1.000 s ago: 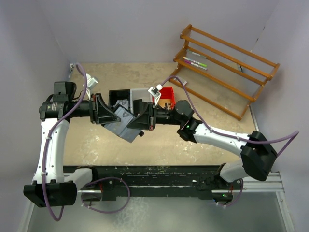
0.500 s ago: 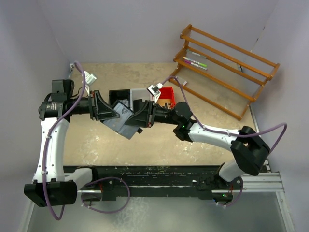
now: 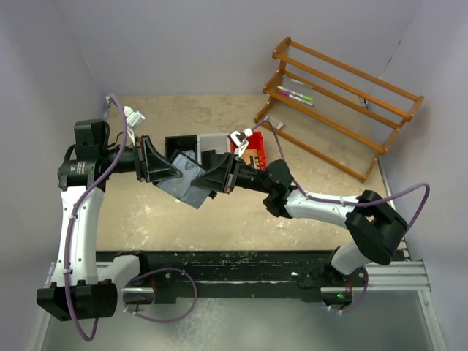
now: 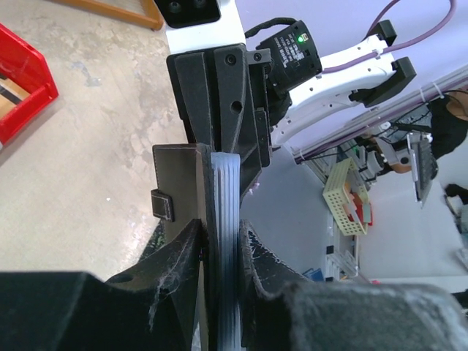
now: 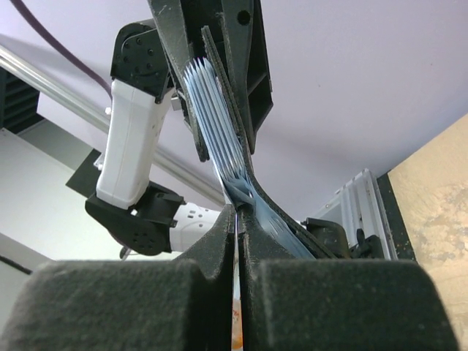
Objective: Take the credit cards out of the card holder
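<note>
Both grippers meet in mid-air above the table (image 3: 146,219) — the card holder between them
The left gripper (image 4: 219,241) clamps the black card holder (image 4: 183,190) together with its stack of grey-blue credit cards (image 4: 223,212); the right gripper (image 5: 238,219), pinched tight, grips the fanned edge of the cards. Just behind, partly hidden by both wrists, sit the joined trays (image 3: 254,146) — the wooden rack (image 3: 336,110) holding markers (image 3: 295,95) stands well apart, far right
</note>
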You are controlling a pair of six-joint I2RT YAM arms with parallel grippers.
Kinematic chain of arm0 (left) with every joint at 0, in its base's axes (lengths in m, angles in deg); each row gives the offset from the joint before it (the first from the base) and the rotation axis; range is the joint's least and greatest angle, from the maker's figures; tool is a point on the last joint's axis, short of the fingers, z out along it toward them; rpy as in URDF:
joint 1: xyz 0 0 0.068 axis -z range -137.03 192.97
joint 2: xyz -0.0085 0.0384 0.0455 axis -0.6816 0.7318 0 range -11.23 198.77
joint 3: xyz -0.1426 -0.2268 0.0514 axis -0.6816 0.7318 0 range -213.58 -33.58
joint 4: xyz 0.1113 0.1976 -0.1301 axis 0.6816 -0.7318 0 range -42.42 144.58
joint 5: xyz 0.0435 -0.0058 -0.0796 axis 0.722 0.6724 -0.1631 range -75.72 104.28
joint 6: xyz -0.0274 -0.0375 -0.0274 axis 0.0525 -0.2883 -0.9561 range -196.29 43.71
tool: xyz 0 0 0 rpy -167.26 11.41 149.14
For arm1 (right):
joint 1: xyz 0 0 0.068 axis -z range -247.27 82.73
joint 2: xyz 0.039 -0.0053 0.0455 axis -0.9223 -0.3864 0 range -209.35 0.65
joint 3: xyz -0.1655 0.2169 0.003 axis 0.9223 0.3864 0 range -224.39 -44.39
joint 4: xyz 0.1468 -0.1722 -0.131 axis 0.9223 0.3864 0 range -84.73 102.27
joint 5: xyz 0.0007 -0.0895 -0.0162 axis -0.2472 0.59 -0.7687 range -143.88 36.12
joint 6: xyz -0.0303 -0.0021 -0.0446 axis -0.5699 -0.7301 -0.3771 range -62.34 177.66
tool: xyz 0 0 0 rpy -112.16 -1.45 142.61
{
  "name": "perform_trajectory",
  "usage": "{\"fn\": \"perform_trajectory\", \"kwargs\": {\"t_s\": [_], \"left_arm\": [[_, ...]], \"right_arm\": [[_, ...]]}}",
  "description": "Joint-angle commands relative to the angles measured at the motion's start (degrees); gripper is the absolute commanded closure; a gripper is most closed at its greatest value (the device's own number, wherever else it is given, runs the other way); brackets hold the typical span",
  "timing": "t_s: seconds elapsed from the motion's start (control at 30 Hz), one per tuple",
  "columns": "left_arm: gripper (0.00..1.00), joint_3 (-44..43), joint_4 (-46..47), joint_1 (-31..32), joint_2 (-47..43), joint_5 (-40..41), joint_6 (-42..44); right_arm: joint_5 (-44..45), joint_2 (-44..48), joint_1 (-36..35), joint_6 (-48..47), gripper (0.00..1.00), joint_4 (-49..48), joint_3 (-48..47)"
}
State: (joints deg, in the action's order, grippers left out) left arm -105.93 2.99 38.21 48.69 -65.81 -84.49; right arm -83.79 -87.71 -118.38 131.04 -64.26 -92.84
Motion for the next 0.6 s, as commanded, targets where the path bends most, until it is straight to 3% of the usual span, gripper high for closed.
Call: {"fn": "perform_trajectory", "kwargs": {"t_s": [0.0,0.27,0.43,0.57], "left_arm": [[0.74,-1.3,-0.2,0.6,-0.3,-9.1,-2.5],[0.74,-1.9,4.1,0.6,-2.0,-8.0,-7.0],[0.91,-2.2,4.7,0.6,-2.3,-4.7,-7.5],[0.98,-1.9,5.6,0.6,-2.4,-1.0,-7.9]], "right_arm": [[2.5,2.8,0.5,-1.2,1.0,-2.5,3.0],[1.8,4.2,0.6,-2.2,1.0,-2.1,5.4],[2.1,4.8,0.6,-3.0,1.0,-1.4,4.9],[2.3,3.7,0.5,-0.7,0.75,-4.5,3.0]]}}
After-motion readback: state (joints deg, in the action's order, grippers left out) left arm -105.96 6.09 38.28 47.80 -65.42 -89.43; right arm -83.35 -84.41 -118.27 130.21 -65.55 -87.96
